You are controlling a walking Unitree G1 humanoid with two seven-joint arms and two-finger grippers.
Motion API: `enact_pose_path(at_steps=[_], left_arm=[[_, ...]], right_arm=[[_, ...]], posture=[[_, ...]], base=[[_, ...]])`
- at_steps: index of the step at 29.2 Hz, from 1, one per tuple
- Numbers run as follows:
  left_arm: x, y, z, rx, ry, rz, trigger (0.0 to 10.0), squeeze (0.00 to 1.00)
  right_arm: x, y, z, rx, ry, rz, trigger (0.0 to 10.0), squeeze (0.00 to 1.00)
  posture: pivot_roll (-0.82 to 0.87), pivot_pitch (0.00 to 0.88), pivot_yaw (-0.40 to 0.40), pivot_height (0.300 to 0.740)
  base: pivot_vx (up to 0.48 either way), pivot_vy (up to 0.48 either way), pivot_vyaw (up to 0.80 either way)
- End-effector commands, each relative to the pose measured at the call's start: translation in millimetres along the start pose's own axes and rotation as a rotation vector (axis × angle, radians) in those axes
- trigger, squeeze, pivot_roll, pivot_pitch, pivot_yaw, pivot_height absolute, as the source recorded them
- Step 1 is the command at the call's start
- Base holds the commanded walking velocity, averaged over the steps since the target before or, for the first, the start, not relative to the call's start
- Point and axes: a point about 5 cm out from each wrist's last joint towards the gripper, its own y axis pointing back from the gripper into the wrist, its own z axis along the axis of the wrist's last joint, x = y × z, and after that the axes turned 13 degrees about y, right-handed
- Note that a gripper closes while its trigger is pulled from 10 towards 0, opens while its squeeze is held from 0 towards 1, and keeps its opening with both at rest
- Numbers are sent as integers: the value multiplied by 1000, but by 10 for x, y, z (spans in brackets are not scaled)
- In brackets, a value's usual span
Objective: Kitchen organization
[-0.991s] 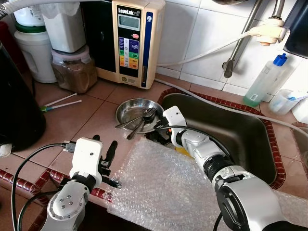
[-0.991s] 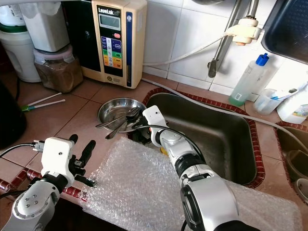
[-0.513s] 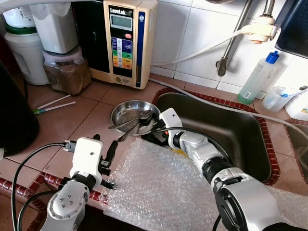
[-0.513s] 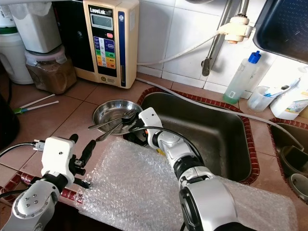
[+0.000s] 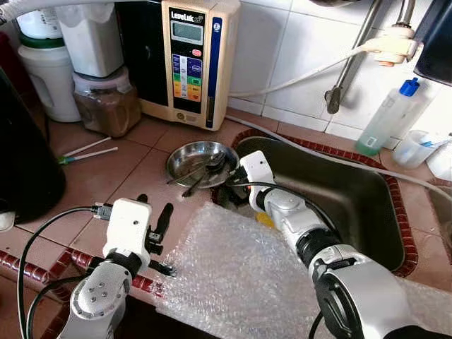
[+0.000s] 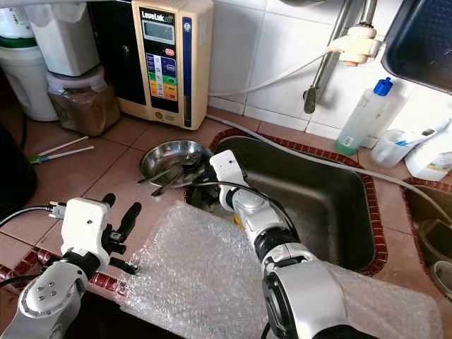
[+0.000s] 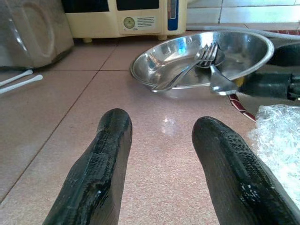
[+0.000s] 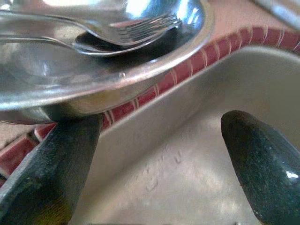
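**Right claw at the bowl's sink-side rim**

Terracotta tabletop (image 5: 85,198) runs up to your steel sink (image 5: 353,205). Your right claw (image 5: 227,189) sits wide open at the sink edge, one finger (image 8: 51,164) touching the underside of the steel bowl (image 5: 201,159). Fork and spoon (image 5: 201,171) lie across the bowl, handles pointing toward your left side. Left claw (image 5: 161,240) hovers open beside the bubble wrap (image 5: 240,275), holding nothing. Since a second ago the right claw has stayed at the bowl's rim; cutlery unchanged.
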Motion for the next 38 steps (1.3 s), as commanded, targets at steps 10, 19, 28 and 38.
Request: enact_pose_path(at_steps=[10,19,28,38], left_arm=[[-45,-15,4,-1,2,-18,10000,0],[-61,-54,-1,1,-1,-26,10000,0],[-83,-92,-8,4,2,-41,10000,0],[-71,-137,-1,-2,-4,-38,10000,0]], right_arm=[[120,-33,63,-22,-3,74,10000,0],[-219,53,-48,42,34,-137,10000,0],[-450,175,-230,99,12,-209,10000,0],[-569,241,-215,24,26,-265,10000,0]], posture=[[271,0,-103,740],[258,0,-96,740],[245,0,-92,740],[240,0,-86,740]], base=[[0,0,0],[0,0,0],[0,0,0],[0,0,0]])
